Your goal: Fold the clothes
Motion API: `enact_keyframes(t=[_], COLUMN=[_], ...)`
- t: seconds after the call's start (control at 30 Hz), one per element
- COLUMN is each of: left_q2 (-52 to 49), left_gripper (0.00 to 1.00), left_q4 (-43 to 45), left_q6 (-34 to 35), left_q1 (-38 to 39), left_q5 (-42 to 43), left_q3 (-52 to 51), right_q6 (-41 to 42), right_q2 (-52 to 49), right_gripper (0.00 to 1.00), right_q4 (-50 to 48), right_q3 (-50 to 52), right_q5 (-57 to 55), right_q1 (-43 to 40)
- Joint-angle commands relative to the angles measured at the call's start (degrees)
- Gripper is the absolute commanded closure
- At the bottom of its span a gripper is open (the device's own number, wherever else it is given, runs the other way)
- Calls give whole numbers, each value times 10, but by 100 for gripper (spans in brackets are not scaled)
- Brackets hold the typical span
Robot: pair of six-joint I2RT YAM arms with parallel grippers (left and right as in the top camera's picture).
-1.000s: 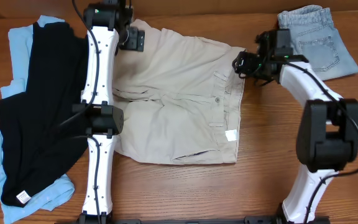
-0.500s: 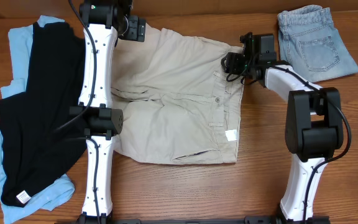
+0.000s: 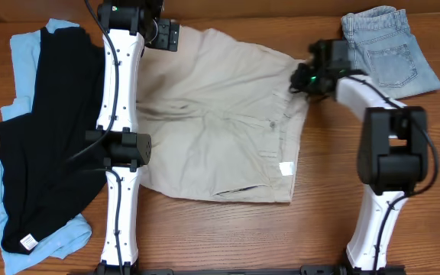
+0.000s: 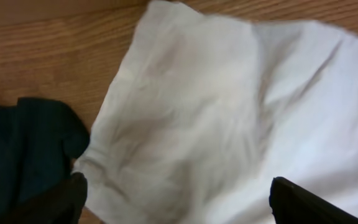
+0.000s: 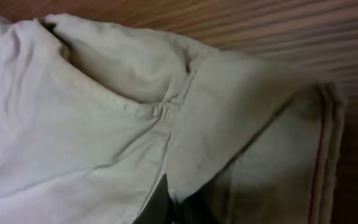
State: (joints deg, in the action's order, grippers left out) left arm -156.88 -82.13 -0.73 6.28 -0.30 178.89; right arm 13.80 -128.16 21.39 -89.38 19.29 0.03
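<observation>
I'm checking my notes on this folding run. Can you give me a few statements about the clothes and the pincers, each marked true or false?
1. The right pincer is shut on a corner of the beige shorts. True.
2. The left pincer grips the black garment. False: it is open above the beige shorts and holds nothing.
3. The black garment lies on top of the light-blue garment. True.
4. The denim shorts are spread over the beige shorts. False: they lie folded and apart from them, at a far corner of the table.
</observation>
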Motion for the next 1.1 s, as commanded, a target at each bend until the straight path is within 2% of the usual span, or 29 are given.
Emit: enact_keyframes(t=[0.0,0.1,0.27,0.3,0.37,0.4,0.43,0.5,0.63,1.0,1.07], left_q2=[19,18,17,17,17,17,17,21,38,165,188], left_gripper=[0,0,0,0,0,1,2,2,2,0,0], left_q4=[15,44,102,111,120,119,113,97,45,-146,-147], left_q6=[-11,-10,-10,-10,-11,-16,-24,-35,-28,63,70], left_q1=[-2,-1,-1,-1,-1,-1,-1,-1,-1,1,1], left_q5=[-3,-1,0,2,2,2,3,3,3,-7,-9], left_q3=[7,-13,-78,-94,-116,-120,-121,-118,-90,-39,-42], right_q6=[-17,-50,-82,-88,-100,-100,-100,-90,-75,-26,-17], right_q2=[59,63,63,63,64,66,67,77,125,362,404], right_gripper=[96,96,96,82,25,14,7,0,0,0,0], right_q4=[40,84,106,106,109,115,122,140,196,386,418], right_q3=[-50,-66,-67,-67,-68,-71,-75,-84,-111,-121,-121], right_q5=[13,39,-7,-5,1,1,1,1,3,-29,-34], right_q1=[-54,-73,-81,-82,-82,-81,-80,-80,-75,-45,-43])
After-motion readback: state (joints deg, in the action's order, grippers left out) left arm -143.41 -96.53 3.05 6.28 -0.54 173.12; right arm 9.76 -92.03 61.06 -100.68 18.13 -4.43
